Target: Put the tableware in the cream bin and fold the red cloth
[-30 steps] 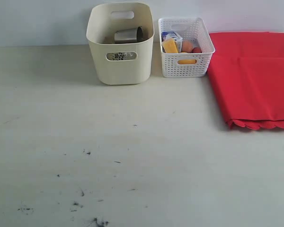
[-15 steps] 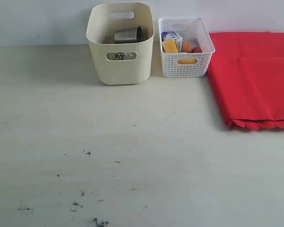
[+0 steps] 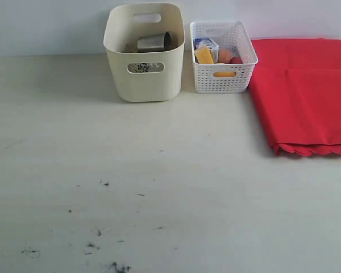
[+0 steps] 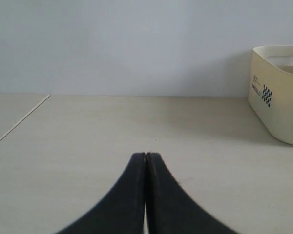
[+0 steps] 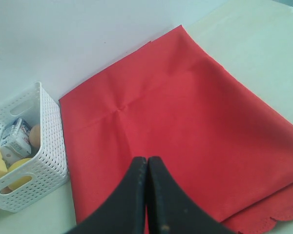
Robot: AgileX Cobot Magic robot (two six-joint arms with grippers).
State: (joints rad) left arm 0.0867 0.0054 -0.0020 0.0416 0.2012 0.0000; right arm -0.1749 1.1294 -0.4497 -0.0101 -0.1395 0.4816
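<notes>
The cream bin (image 3: 144,54) stands at the back of the table with a steel cup (image 3: 154,42) lying inside it; the other tableware is hidden. Its side (image 4: 278,92) also shows in the left wrist view. The red cloth (image 3: 307,91) lies folded at the right, scalloped edge toward the front. In the right wrist view the cloth (image 5: 185,122) fills most of the frame. My left gripper (image 4: 146,156) is shut and empty above bare table. Over the cloth, my right gripper (image 5: 147,159) is shut with nothing in it. Neither gripper shows in the exterior view.
A white lattice basket (image 3: 223,56) with a cheese wedge, egg and milk carton stands between the bin and the cloth; the basket (image 5: 24,156) also appears in the right wrist view. Dark specks mark the table (image 3: 102,227) at the front left.
</notes>
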